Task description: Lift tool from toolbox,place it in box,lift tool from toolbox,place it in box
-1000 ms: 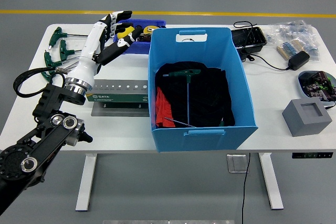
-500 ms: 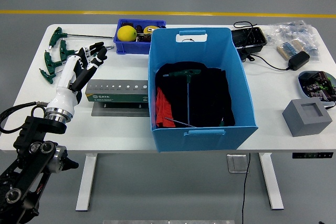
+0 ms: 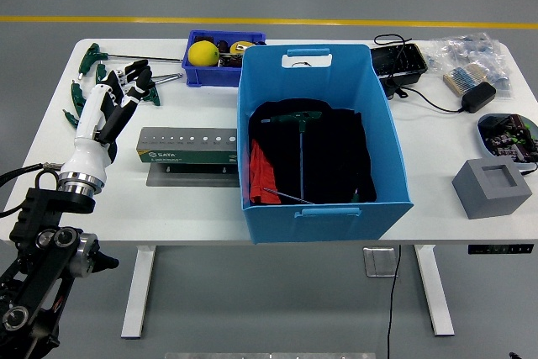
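Several green T-handle hex keys (image 3: 94,60) lie on the white table's (image 3: 454,124) far left. My left hand (image 3: 126,86) hovers over them with fingers spread and holds nothing. A grey-green tool holder (image 3: 187,145) with a row of holes sits left of the blue box (image 3: 324,208). Inside the blue box a green T-handle key (image 3: 299,136) lies on black cloth next to something red (image 3: 261,176). My right arm does not show.
A small blue bin (image 3: 220,69) with a yellow ball (image 3: 203,54) stands at the back. On the right are a black tray (image 3: 398,62), an adapter with cable (image 3: 475,97), bagged parts (image 3: 471,60), a grey block (image 3: 492,187) and a dish of parts (image 3: 509,134).
My left hand has swung left and toward the front from over the small blue bin to above the green hex keys at the table's left. The yellow ball is uncovered again.
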